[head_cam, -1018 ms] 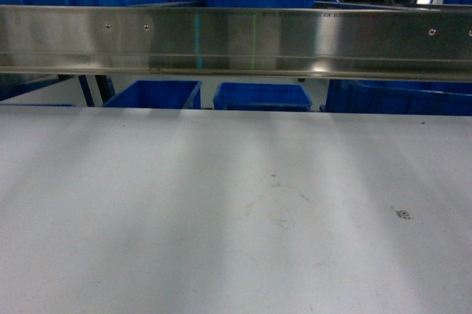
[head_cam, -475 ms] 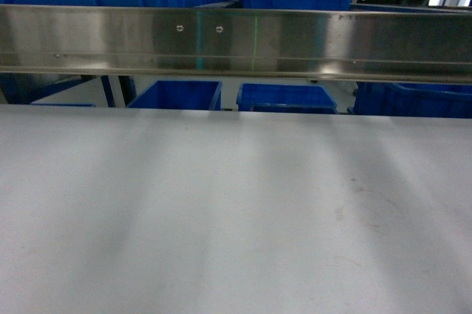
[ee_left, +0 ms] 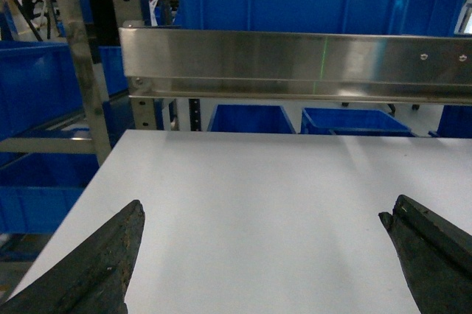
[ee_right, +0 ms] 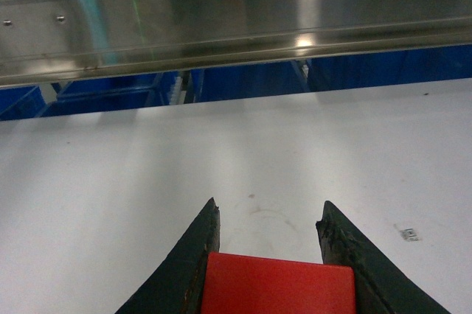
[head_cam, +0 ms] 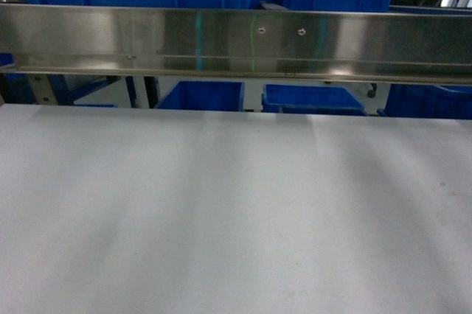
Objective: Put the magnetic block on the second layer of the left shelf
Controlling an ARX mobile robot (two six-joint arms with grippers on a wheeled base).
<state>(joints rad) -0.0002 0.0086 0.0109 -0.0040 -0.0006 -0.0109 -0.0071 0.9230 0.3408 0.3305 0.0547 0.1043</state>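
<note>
White table (head_cam: 221, 218) fills the lower frame. Stainless-steel rail (head_cam: 236, 43) spans the full width above its far edge. Blue crates (head_cam: 313, 99) stand behind, above and below the rail.

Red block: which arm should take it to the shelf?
Right. The right claw already holds the block between its fingers, facing the steel rail. The left claw is open and empty.

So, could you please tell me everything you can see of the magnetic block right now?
The magnetic block appears only in the right wrist view: a bright red, plain, smooth face that looks like plastic, with rounded upper corners. It sits level between the two dark fingers of the right gripper, which press against its sides, above the white table. Its lower part is cut off by the frame.
</note>
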